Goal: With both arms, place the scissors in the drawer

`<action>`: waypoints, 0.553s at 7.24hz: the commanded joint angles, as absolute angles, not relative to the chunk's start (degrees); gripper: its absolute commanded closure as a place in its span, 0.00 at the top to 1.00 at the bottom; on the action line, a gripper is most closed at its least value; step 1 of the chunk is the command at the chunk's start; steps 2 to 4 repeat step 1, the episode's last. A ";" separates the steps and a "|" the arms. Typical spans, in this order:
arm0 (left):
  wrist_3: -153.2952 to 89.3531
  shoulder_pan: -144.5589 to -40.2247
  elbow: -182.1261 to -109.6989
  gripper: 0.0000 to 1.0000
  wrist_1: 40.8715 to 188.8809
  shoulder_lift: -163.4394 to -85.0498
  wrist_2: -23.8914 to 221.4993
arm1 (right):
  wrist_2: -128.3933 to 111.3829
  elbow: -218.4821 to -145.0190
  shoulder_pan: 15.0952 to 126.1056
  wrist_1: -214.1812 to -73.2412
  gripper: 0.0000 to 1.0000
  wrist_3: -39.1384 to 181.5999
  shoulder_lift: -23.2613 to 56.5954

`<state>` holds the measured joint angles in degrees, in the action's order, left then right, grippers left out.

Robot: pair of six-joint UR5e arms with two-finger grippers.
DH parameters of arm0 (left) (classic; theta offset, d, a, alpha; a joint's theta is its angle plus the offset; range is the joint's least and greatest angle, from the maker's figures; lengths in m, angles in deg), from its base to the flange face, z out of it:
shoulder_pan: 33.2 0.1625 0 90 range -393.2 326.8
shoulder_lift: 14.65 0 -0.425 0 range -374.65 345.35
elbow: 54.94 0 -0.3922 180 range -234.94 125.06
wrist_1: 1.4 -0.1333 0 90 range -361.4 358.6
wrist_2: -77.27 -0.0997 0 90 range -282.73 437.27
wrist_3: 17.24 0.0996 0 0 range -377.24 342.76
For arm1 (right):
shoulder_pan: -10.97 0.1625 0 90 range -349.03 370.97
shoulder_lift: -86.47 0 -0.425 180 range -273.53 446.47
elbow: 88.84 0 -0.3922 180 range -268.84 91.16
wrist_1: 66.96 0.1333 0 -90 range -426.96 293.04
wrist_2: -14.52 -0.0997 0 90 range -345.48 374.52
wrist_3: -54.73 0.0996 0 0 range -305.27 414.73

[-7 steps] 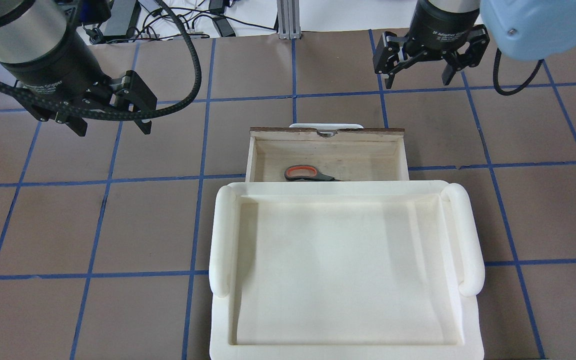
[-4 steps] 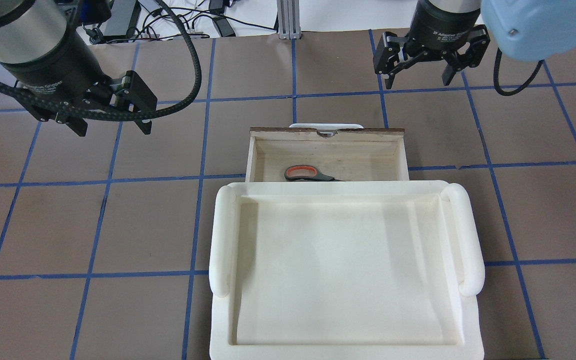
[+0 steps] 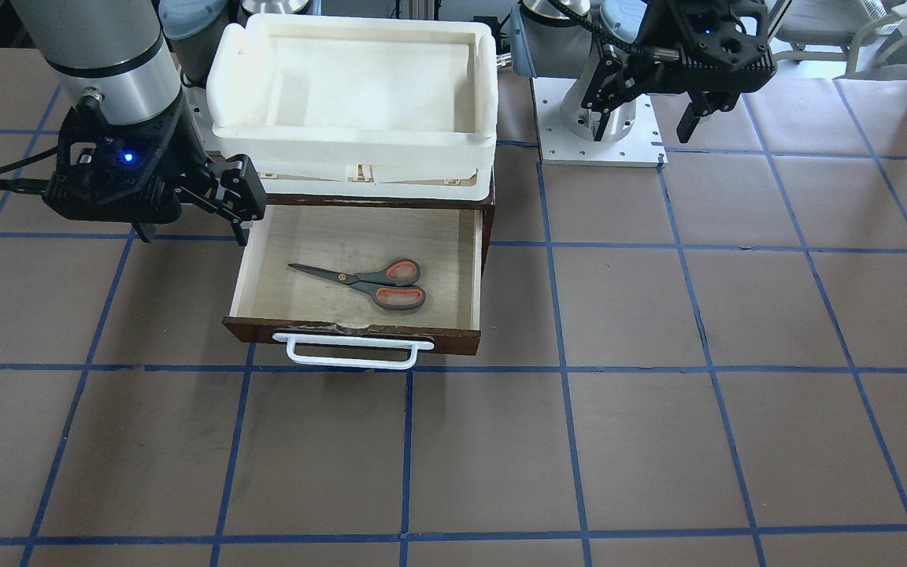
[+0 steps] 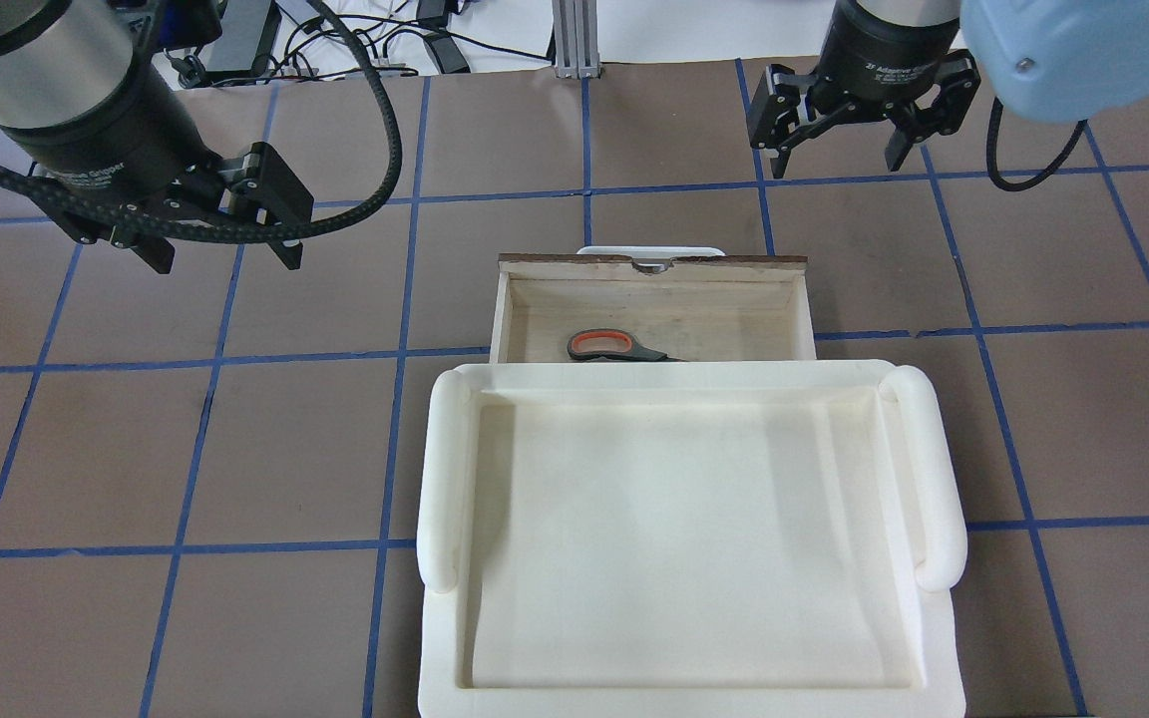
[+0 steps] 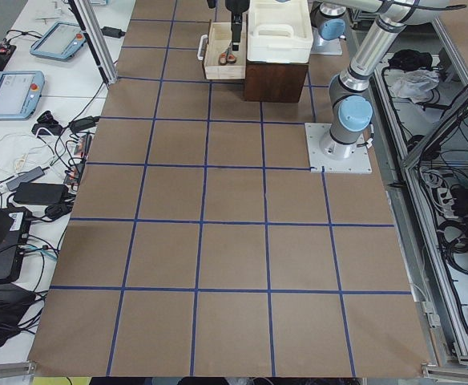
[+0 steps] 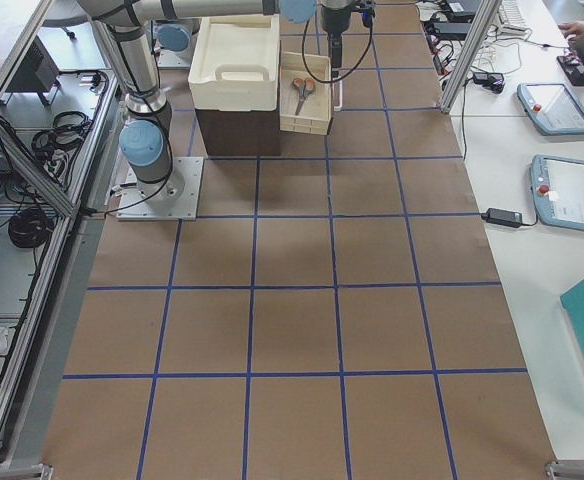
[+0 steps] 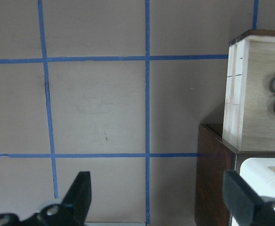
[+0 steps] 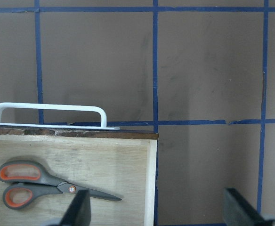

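1. The scissors (image 3: 367, 285) lie flat on the pale floor of the drawer (image 3: 320, 236). Their blades are closed. The orange-lined loops point toward the table end on the robot's left, and the dark tips point toward the end on its right.
2. The drawer stands pulled out toward the operators' edge of the table, its white bar handle (image 3: 351, 358) facing that edge. It belongs to a dark wooden box (image 3: 487, 228) that sits at the robot's edge, between the two arm bases.
3. A white plastic tray (image 3: 351, 150) rests on top of the box. From the overhead camera its rim hides part of the drawer, and only one scissor loop and a little of the blades show past it.
4. The right gripper (image 3: 194, 224) hangs above the table just off the drawer's corner on the robot's right. Its two black fingers are spread wide with nothing between them. Its wrist camera looks down on the scissors, the handle and the taped brown table (image 8: 208, 66) beside them.
5. The left gripper (image 4: 225, 249) hangs over bare table on the drawer's other side, well apart from it. Its fingers are also spread wide and hold nothing. Its wrist camera catches the drawer's plywood side and the two scissor loops at the frame's right edge.
6. Neither gripper touches the drawer, the handle or the scissors.
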<state>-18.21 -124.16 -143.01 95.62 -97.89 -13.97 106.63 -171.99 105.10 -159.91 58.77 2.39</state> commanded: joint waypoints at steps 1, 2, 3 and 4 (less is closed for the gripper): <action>-18.21 -124.16 -143.01 1.00 95.63 -97.88 -13.96 | 106.63 -171.99 105.10 -159.95 1.00 58.86 2.36; -18.21 -124.16 -143.01 1.00 95.63 -97.88 -13.96 | 106.63 -171.99 105.10 -159.95 1.00 58.86 2.36; -18.21 -124.16 -143.01 1.00 95.63 -97.88 -13.96 | 106.63 -171.99 105.10 -159.95 1.00 58.86 2.36; -18.21 -124.16 -143.01 1.00 95.63 -97.88 -13.96 | 106.63 -171.99 105.10 -159.95 1.00 58.86 2.36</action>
